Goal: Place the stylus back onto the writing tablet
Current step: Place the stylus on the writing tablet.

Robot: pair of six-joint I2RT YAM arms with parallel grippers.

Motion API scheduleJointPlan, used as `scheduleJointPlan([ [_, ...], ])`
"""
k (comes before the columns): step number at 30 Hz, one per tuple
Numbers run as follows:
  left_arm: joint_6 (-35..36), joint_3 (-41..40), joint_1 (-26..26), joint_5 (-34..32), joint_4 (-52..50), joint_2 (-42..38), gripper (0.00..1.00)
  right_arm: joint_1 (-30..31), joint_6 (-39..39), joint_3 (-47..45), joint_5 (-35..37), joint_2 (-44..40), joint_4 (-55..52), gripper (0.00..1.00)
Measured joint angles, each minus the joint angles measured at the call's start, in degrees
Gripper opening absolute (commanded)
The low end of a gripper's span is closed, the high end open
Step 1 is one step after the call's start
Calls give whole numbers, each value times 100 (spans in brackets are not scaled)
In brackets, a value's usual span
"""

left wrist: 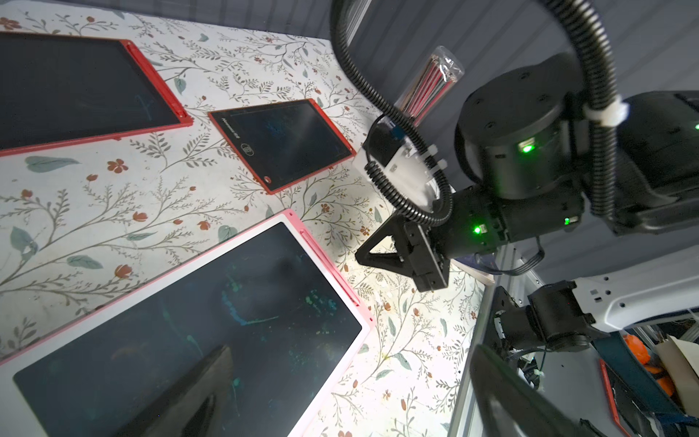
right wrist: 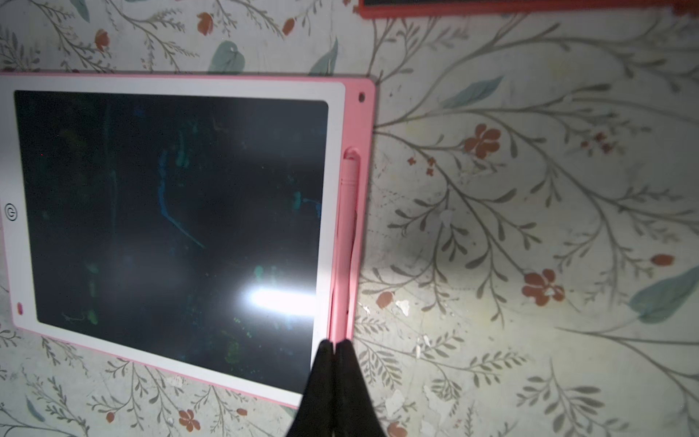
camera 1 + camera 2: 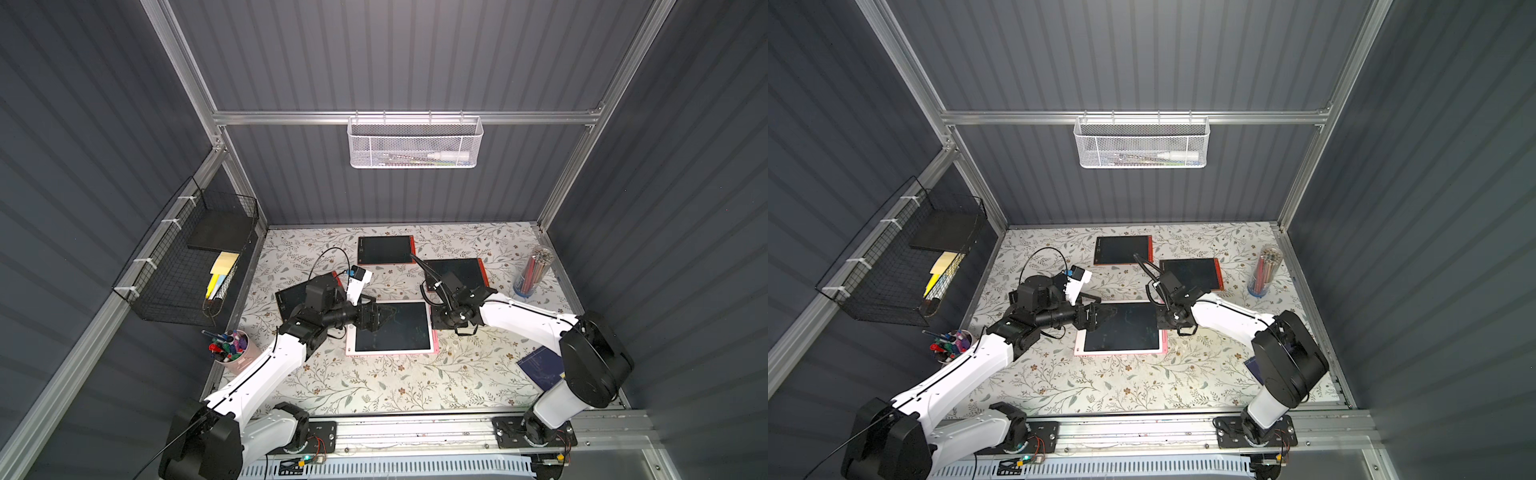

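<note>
**At table centre: stylus [image 2: 346,234] in the slot of the writing tablet [image 2: 170,208]**

Pink like its frame, the stylus lies slightly askew in the groove along the 3 o'clock edge. The right gripper [image 2: 334,346], fingers pressed together, sits at its near end; the left gripper [image 3: 379,309] hangs spread over the 9 o'clock edge. Red tablets [image 3: 385,249] lie at 12, 1 and 10 o'clock, two partly under arms.

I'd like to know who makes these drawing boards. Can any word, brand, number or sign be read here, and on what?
No word reads clearly.
On the pink tablet: a round button sign, a broken ring in a circle; no lettering.
On one red tablet: a white brand line and a round emblem, too blurred.
On the blue booklet: faint print, too small.
</note>
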Motion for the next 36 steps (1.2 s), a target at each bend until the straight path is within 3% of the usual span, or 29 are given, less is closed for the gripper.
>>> scheduleJointPlan([
  [13,7,-15,-37,92,87,114,100,0,155,398,146,776,24,0],
  [36,7,-42,-37,87,105,114,99,42,205,826,258,1346,-127,0],
])
